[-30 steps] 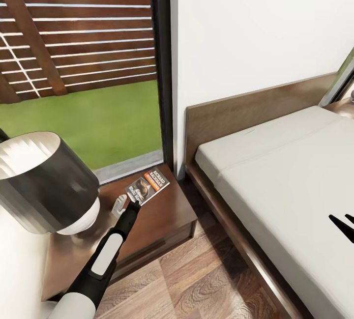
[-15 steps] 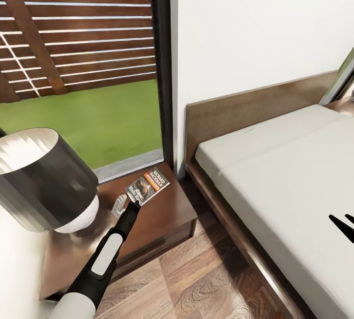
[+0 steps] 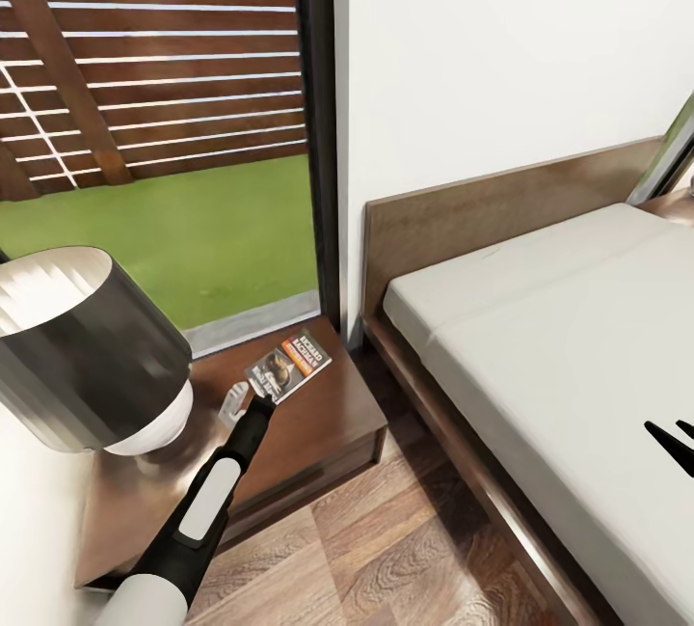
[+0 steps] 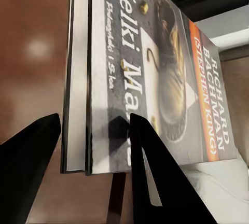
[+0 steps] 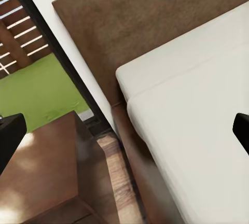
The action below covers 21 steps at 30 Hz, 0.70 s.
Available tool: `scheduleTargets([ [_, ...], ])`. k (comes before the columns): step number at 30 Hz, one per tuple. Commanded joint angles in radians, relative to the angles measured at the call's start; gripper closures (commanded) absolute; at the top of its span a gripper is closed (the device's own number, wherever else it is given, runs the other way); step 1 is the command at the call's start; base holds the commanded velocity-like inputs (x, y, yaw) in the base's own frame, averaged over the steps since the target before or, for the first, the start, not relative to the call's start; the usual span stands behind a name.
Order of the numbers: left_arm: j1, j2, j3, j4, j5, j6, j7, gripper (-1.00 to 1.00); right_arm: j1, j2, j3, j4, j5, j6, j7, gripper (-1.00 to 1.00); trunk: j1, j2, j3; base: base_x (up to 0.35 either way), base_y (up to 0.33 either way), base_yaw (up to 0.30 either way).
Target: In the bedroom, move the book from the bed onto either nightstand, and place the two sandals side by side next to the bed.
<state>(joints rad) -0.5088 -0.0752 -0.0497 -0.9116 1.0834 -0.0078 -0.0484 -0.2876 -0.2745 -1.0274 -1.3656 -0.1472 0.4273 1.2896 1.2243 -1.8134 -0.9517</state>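
Book [image 3: 288, 367] cover up at the far end of the nightstand [image 3: 318, 433], near its back edge by the window [image 3: 164, 124]; the left gripper [image 3: 258, 401] pinches its near edge, one finger on the cover and one under the pages, as the left wrist view [image 4: 155, 79] shows. A lamp [image 3: 92, 356] with a grey shade stands near on the left. To the right, across a strip of plank floor [image 3: 386, 549], lies the bed [image 3: 578, 356]. The right gripper [image 3: 672, 441] hangs over the mattress, fingers spread apart. Farther back, the headboard [image 3: 482, 221] meets the white wall [image 3: 501, 47].
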Motion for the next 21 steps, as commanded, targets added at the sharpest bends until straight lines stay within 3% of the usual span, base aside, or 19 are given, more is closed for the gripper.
scheduleTargets([
  [1, 0.0, 0.0, -0.001, -0.001, 0.01, -0.001, 0.005, 1.0, -0.001, 0.0, -0.001, 0.0, -0.003, 0.01, 0.003, -1.0, 0.0, 0.0, -0.001, 0.0, 0.0, 0.0],
  [5, 0.0, 0.0, 0.005, 0.0, 0.01, -0.001, 0.013, 1.0, -0.001, 0.0, -0.001, 0.0, -0.003, 0.01, 0.003, -1.0, 0.0, 0.0, -0.001, 0.0, 0.0, 0.0],
  [12, 0.0, 0.001, 0.063, 0.0, 0.009, 0.0, 0.015, 1.0, -0.001, 0.0, -0.001, 0.0, -0.003, 0.01, 0.003, -1.0, 0.0, 0.0, -0.001, 0.0, 0.0, 0.0],
  [21, 0.0, 0.001, 0.069, 0.0, 0.009, 0.0, 0.015, 1.0, 0.0, 0.0, -0.001, 0.0, -0.003, 0.01, 0.003, -1.0, 0.0, 0.0, -0.001, 0.0, 0.0, 0.0],
])
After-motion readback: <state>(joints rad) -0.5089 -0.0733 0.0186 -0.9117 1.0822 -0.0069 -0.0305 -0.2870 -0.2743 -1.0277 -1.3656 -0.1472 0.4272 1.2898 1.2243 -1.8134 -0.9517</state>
